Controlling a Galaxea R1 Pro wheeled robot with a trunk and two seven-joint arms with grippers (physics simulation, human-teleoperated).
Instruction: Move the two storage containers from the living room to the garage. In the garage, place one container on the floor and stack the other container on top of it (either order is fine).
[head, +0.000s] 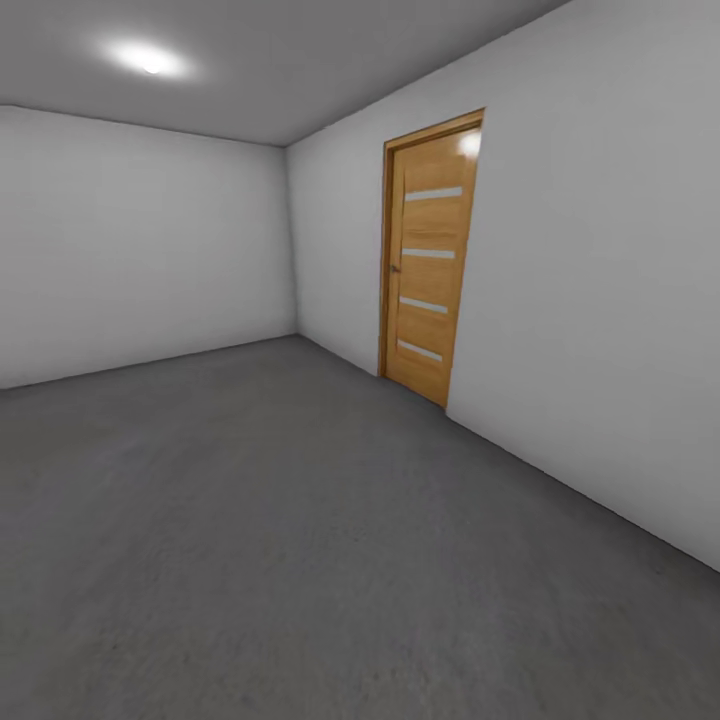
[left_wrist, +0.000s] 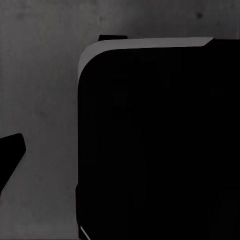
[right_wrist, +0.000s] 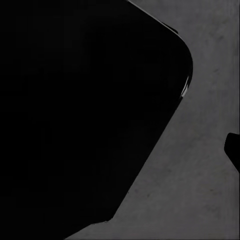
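Observation:
I am in the garage, a bare room with plain white walls (head: 140, 240) and a dark grey speckled concrete floor (head: 300, 540). The storage containers and the living room are out of view. In the left wrist view, one dark fingertip (left_wrist: 11, 157) of my left gripper pokes in at the frame edge over the floor (left_wrist: 45, 100). In the right wrist view, a dark fingertip (right_wrist: 234, 150) of my right gripper shows at the frame edge over the floor (right_wrist: 200, 190). Nothing shows between the fingers, and whether the jaws are open or shut cannot be made out.
A closed wooden door (head: 430, 265) with several pale glass strips is set in the right wall. A ceiling spotlight (head: 150, 58) glows at the upper left. A large black rounded body (left_wrist: 155, 140) sits beside each gripper (right_wrist: 75, 110). Open floor stretches ahead to the far corner.

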